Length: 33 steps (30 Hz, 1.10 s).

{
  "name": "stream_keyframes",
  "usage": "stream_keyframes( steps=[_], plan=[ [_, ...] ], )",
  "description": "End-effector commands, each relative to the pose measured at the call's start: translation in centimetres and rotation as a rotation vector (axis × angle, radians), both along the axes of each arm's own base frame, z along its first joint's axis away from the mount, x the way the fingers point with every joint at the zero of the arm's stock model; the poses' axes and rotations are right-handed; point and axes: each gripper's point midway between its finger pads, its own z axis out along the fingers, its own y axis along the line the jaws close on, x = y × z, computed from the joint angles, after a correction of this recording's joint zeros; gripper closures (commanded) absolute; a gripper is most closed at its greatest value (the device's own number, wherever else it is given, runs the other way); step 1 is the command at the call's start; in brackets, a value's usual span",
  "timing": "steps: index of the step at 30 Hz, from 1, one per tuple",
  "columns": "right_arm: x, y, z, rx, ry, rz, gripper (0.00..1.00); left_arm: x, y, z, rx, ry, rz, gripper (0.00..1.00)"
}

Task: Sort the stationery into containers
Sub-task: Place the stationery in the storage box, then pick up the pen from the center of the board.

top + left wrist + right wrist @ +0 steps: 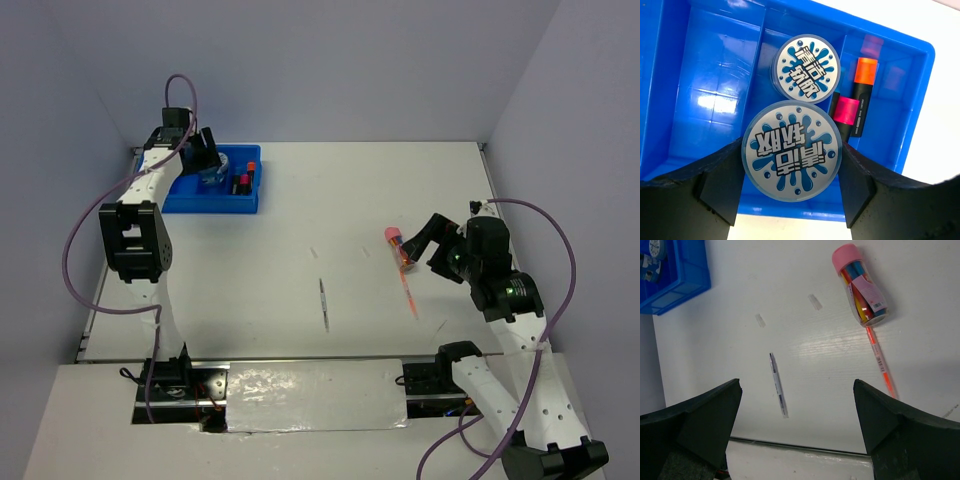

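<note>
The blue tray [215, 208] sits at the far left. My left gripper [212, 165] hovers over it, shut on a round blue-white disc [791, 150]. A second disc [805, 69] lies in the tray's middle compartment [715, 75]. An orange-capped highlighter [863, 95] and a pink-capped one [844, 112] lie in the compartment to its right. My right gripper [420, 245] is open and empty above the table [797, 386]. The pink-capped tube [860, 285] and the orange pen [880, 362] lie to its left. The silver pen [777, 385] lies between its fingers' line of view; it also shows in the top view [323, 303].
Two small clear scraps [814, 301] lie on the white table between the tray and the tube. The table's near edge has a dark seam [790, 446]. Grey walls stand close behind the tray and along both sides.
</note>
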Motion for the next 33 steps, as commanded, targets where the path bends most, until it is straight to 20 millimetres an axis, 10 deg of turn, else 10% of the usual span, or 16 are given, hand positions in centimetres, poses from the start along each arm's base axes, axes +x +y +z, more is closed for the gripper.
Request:
stream_keyframes(
  steps=[1, 8, 14, 24, 33],
  plan=[
    [0.4, 0.0, 0.8, -0.007, -0.046, 0.006, 0.00, 1.7, -0.4, 0.5, -0.002, -0.058, -0.003, 0.60],
    [0.4, -0.1, 0.8, -0.007, -0.044, 0.005, 0.00, 1.5, 0.2, 0.1, 0.021, -0.059, 0.021, 0.53],
    [0.6, 0.5, 1.0, 0.003, -0.050, 0.038, 0.00, 1.2, -0.2, 0.0, 0.020, -0.048, 0.022, 0.01],
    [1.4, 4.1, 0.1, -0.106, 0.005, 0.187, 0.00, -2.0, -0.5, 7.0, 0.052, -0.064, 0.056, 0.01],
    [1.7, 11.1, -6.7, -0.345, 0.209, 0.300, 0.10, -12.0, -10.1, 8.7, 0.048, 0.081, -0.006, 0.01]
  ],
)
